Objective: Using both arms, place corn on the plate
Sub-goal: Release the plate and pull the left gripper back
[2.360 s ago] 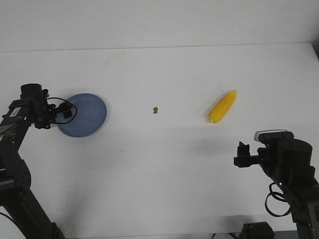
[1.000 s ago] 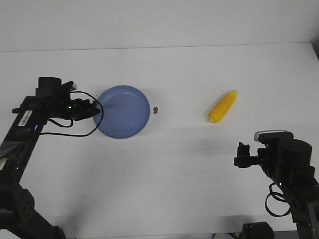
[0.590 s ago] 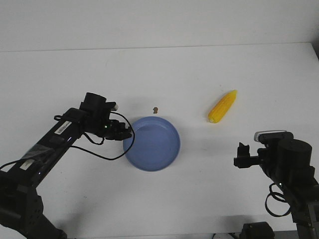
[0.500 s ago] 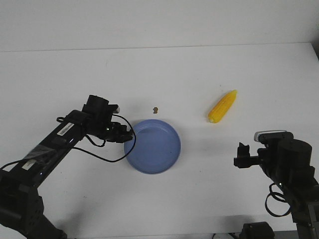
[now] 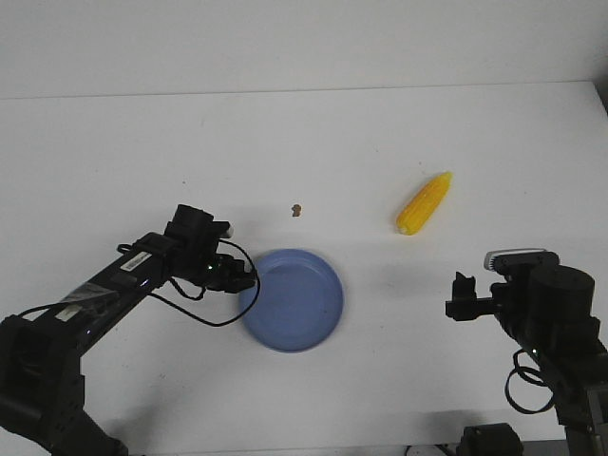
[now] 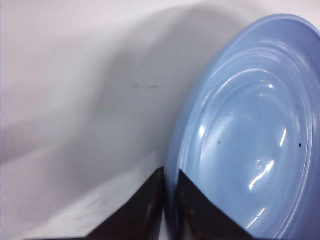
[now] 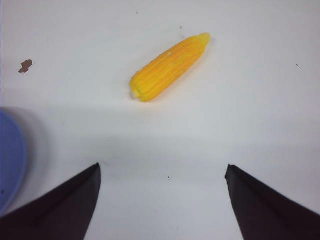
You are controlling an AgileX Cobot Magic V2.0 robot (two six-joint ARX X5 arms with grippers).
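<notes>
The periwinkle blue plate (image 5: 296, 300) lies near the middle of the white table. My left gripper (image 5: 245, 277) is shut on its left rim. In the left wrist view the two dark fingers pinch the plate's rim (image 6: 176, 150). The yellow corn (image 5: 424, 202) lies on the table to the right and further back, apart from the plate. My right gripper (image 5: 463, 296) is open and empty, nearer than the corn. In the right wrist view the corn (image 7: 167, 66) lies ahead of the wide-open fingertips (image 7: 80, 187), and a sliver of the plate (image 7: 9, 160) shows at the edge.
A tiny brown speck (image 5: 296, 209) lies on the table behind the plate; it also shows in the right wrist view (image 7: 25, 65). The table's back edge (image 5: 304, 90) runs across the top, with a pale wall behind it.
My left arm has dragged the plate from the far left of the table to near the middle and slightly toward the front. The right arm and the corn have not moved.
</notes>
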